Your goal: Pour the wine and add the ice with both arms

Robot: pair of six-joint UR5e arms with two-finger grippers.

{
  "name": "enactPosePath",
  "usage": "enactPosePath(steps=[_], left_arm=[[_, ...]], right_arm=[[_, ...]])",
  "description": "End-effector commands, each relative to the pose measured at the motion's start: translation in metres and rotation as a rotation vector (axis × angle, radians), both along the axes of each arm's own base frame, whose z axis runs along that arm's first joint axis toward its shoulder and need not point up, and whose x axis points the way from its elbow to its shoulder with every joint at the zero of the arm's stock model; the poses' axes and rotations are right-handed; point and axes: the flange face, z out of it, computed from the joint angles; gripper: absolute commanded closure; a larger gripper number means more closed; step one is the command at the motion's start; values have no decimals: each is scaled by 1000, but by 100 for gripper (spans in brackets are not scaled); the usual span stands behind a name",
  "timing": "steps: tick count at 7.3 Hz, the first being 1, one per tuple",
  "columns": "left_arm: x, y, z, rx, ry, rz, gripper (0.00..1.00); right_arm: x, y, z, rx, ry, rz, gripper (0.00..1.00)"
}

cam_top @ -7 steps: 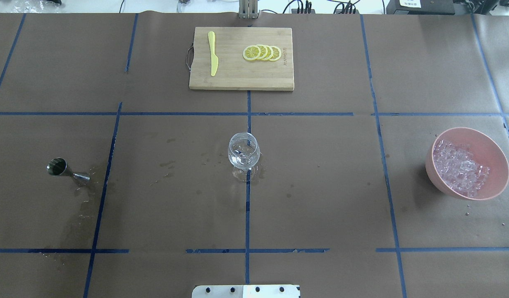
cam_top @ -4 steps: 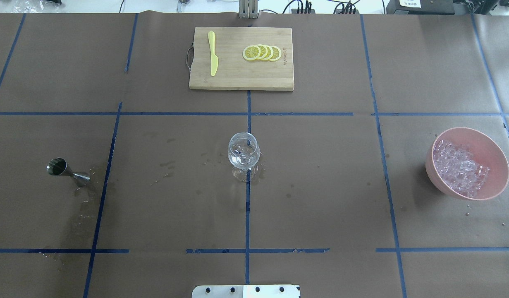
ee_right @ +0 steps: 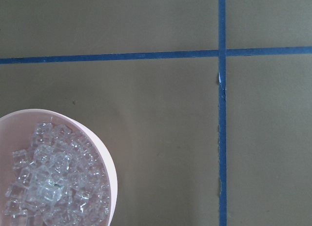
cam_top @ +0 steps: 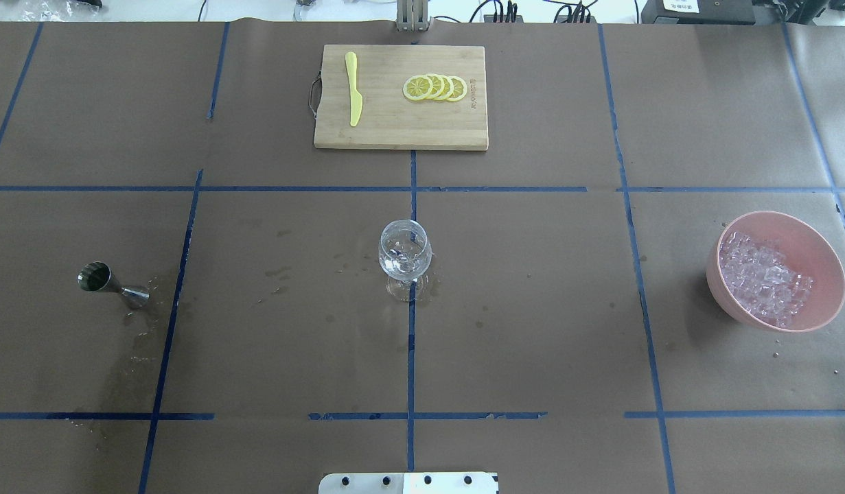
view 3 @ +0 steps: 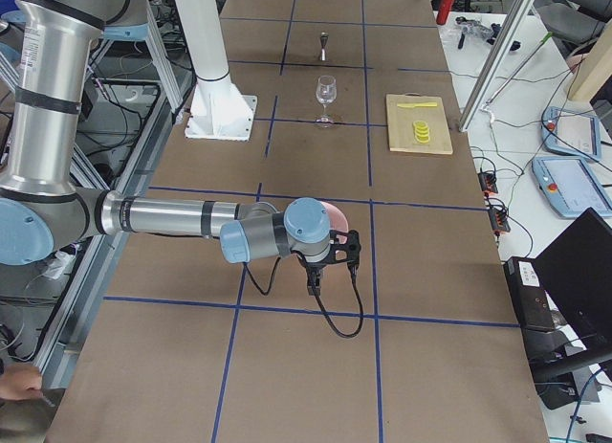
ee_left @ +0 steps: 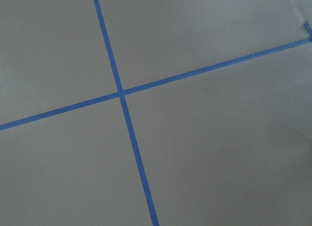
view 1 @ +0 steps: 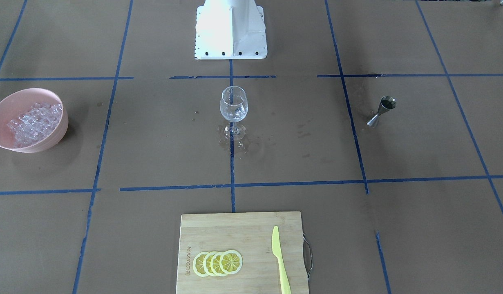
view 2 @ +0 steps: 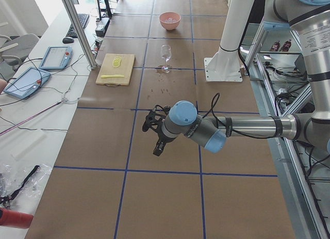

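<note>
A steel jigger [cam_top: 110,280] stands at the table's left; its upper cup looks dark inside [view 1: 387,101], and I cannot tell the wine level. A clear wine glass [cam_top: 404,256] stands at the centre. The ice [cam_top: 764,277] is heaped in a pink bowl [cam_top: 820,255] at the right, and also shows in the right wrist view [ee_right: 48,184]. My left gripper [view 2: 157,146] hangs over bare table far left of the jigger. My right gripper [view 3: 330,271] hangs beside the bowl. Both show only in the side views, and both are open.
A wooden cutting board [cam_top: 395,127] lies at the far centre with a yellow knife [cam_top: 353,88] and lemon slices [cam_top: 435,87]. Wet stains lie around the glass foot [view 1: 235,141] and by the jigger. The robot's white base [view 1: 231,30] stands in front of the glass.
</note>
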Motion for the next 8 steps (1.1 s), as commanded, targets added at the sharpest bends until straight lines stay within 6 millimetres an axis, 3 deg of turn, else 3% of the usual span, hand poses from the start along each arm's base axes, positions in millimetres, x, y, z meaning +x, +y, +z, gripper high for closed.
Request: enactPosePath(steps=[1,3,5,8], left_arm=[[54,0,-27,-12,94,-9,0],[80,3,-36,28,91,-32,0],[142,17,-72,-16,118,-76,0],[198,50,-95,-138,188,-70,1]], right_arm=[[-7,1,-5,7,-49,-23,0],[-7,1,-6,10,-49,-22,0],[-7,0,-7,11,-51,-21,0],[-7,-2,-9,15,-51,-21,0]])
